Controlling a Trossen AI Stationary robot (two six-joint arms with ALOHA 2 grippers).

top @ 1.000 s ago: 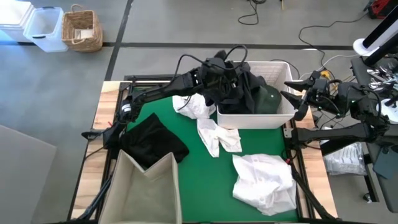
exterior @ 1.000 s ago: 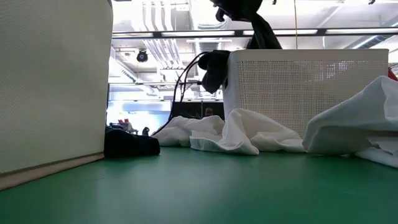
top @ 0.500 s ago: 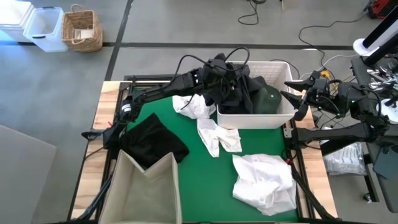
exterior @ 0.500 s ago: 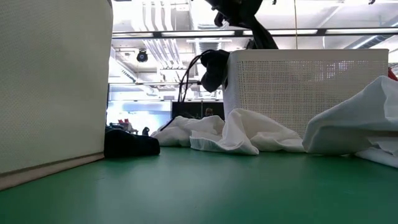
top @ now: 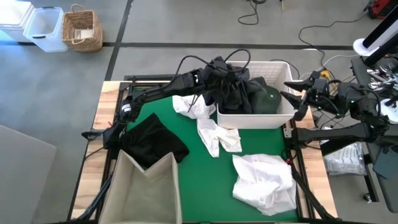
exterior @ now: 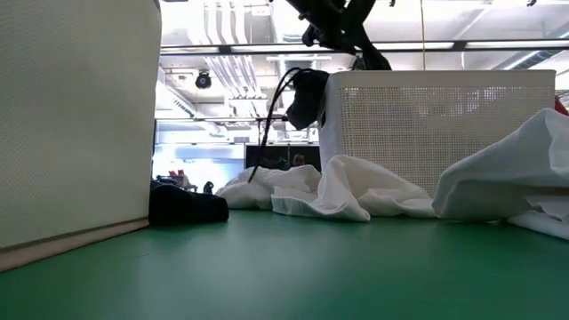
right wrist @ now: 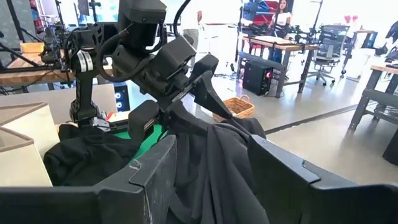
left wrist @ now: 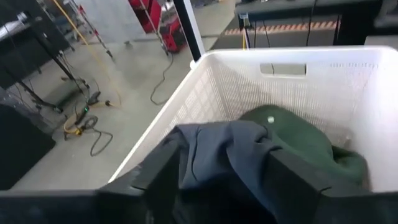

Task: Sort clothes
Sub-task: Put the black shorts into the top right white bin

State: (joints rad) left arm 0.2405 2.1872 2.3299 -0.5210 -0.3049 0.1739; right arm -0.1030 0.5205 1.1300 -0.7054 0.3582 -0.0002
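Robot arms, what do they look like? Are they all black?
Mostly, yes. The left arm is a dark, jointed tube with black cables looping over it. In the right wrist view its boxy black gripper ends in two flat pointed fingers. The right arm is dark too, with its gripper beside the basket.

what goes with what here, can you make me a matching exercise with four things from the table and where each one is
Things:
1. green garment
2. black garment
3. big white garment
4. left gripper

Places:
A. flat on the mat next to the beige bin
B. over the white basket's left end, in dark cloth
C. on the mat in front of the basket, right side
D. inside the basket

Pairs: 1-D, 2-A, 3-C, 4-B
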